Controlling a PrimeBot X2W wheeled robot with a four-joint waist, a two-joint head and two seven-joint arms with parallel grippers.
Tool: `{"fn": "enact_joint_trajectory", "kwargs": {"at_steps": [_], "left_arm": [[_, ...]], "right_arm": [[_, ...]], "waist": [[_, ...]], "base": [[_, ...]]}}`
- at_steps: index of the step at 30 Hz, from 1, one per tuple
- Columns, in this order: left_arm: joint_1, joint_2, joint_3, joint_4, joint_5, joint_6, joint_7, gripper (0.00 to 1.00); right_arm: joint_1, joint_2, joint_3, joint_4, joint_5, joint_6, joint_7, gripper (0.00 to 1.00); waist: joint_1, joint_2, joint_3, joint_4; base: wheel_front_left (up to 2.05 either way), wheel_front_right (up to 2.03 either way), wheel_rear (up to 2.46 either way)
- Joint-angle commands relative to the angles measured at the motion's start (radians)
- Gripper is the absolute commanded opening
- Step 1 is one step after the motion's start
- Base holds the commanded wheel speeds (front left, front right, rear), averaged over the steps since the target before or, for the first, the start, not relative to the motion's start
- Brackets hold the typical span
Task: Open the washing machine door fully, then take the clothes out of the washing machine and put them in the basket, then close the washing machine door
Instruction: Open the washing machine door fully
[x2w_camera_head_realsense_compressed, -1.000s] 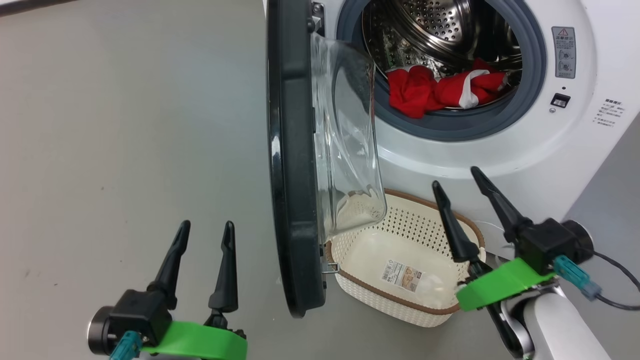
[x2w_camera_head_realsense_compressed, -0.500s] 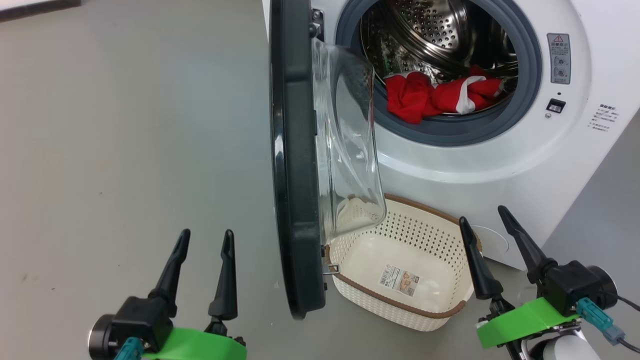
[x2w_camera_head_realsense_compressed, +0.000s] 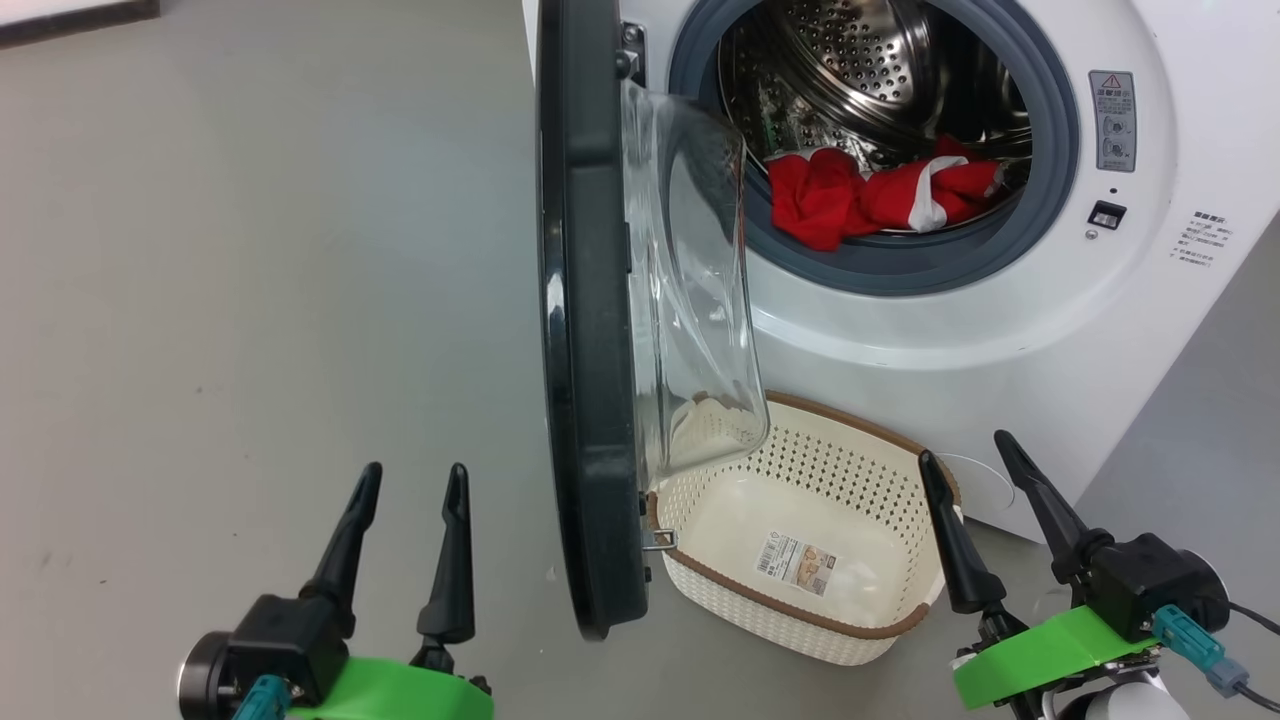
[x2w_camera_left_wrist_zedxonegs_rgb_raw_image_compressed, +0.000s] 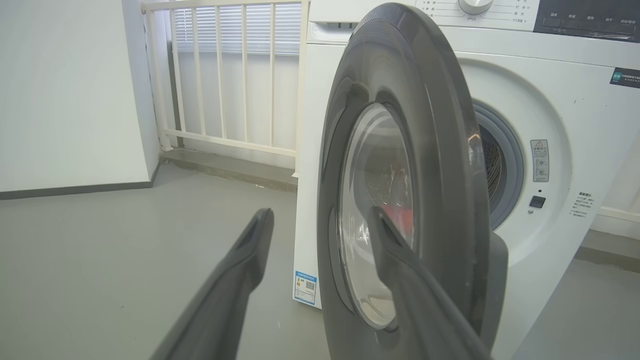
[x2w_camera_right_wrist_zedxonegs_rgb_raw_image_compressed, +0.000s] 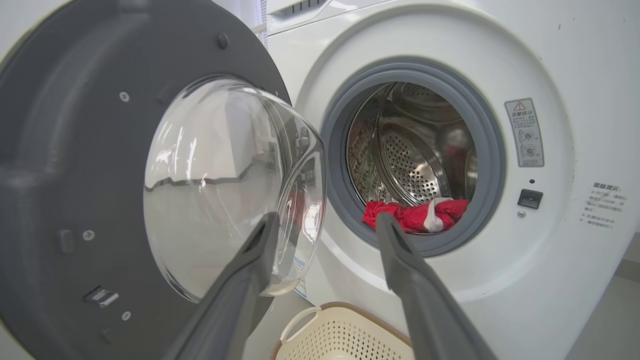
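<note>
The washer (x2w_camera_head_realsense_compressed: 1000, 330) fills the upper right of the head frame, and its door (x2w_camera_head_realsense_compressed: 585, 350) stands edge-on down the centre, only part swung I judge, its glass bulge (x2w_camera_head_realsense_compressed: 700, 300) overhanging the basket (x2w_camera_head_realsense_compressed: 820, 460) at lower centre. If I reached now for the clothes (x2w_camera_head_realsense_compressed: 880, 195) at the mouth of the drum (x2w_camera_head_realsense_compressed: 870, 60), my arm could knock the door. My left pincer (x2w_camera_head_realsense_compressed: 415, 470) at lower left and right pincer (x2w_camera_head_realsense_compressed: 962, 446) at lower right gape wide, holding and touching nothing.
</note>
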Motion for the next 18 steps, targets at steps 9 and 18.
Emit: {"fn": "enact_joint_trajectory", "kwargs": {"at_steps": [9,18], "left_arm": [[-0.052,0.042,0.015,-0.058,0.059,0.014,-0.016,0.0],[-0.12,0.059,-0.02,-0.208,0.161,0.026,-0.023,0.0]], "right_arm": [[-0.017,0.0,0.025,-0.017,0.018,0.006,-0.009,1.0],[-0.017,0.0,0.031,-0.016,0.018,0.006,-0.009,1.0]], "waist": [[0.0,0.0,-0.003,-0.001],[0.0,0.0,-0.004,-0.009]], "base": [[0.0,0.0,0.0],[0.0,0.0,0.0]]}}
